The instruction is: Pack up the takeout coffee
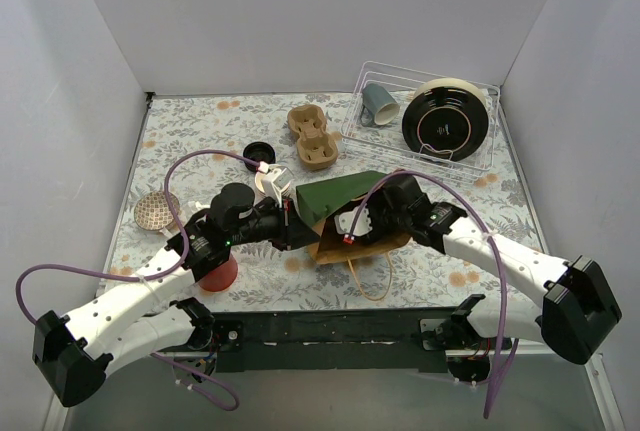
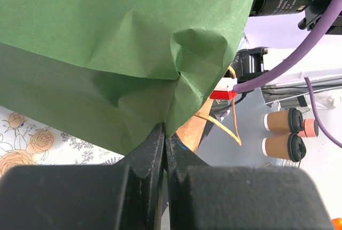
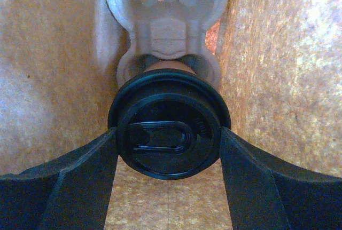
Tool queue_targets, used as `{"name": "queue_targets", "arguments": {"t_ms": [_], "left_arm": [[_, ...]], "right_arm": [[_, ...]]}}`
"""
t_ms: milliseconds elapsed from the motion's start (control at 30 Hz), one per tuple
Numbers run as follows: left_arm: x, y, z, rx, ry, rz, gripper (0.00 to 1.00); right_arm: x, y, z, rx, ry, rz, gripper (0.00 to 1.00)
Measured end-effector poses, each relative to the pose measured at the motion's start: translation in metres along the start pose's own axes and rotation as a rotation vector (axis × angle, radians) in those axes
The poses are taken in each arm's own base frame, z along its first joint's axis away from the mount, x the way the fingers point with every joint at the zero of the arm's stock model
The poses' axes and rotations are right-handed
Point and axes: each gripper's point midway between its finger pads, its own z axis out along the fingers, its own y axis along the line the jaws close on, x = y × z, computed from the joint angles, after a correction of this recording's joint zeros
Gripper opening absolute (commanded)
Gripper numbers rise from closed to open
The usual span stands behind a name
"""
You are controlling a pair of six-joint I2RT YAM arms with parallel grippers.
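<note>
left gripper (image 2: pixel 163 134) pinches the green bag (image 2: pixel 107 38) edge, right gripper (image 3: pixel 167 136) clasps the lidded coffee cup (image 3: pixel 168 94) by both sides.

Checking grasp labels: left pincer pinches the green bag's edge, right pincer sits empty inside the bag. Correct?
Not empty: the right pincer grips a black-lidded cup, per the right wrist view. Left pincer does pinch the green bag.

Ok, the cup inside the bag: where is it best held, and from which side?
By the sides of its lid, coming in through the mouth of the bag. The lid faces the mouth and the cup sits sunk in a pulp holder, so only the lid's round edge is free. The right gripper clasps it there.
</note>
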Motion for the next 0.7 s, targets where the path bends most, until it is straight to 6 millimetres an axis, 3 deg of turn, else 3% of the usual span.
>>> {"name": "queue_targets", "arguments": {"t_ms": [700], "left_arm": [[-0.004,0.01,0.0,-0.036,-0.022,-0.028,0.0]], "right_arm": [[0.0,-0.017,0.026,0.011,0.001,-0.018,0.21]]}}
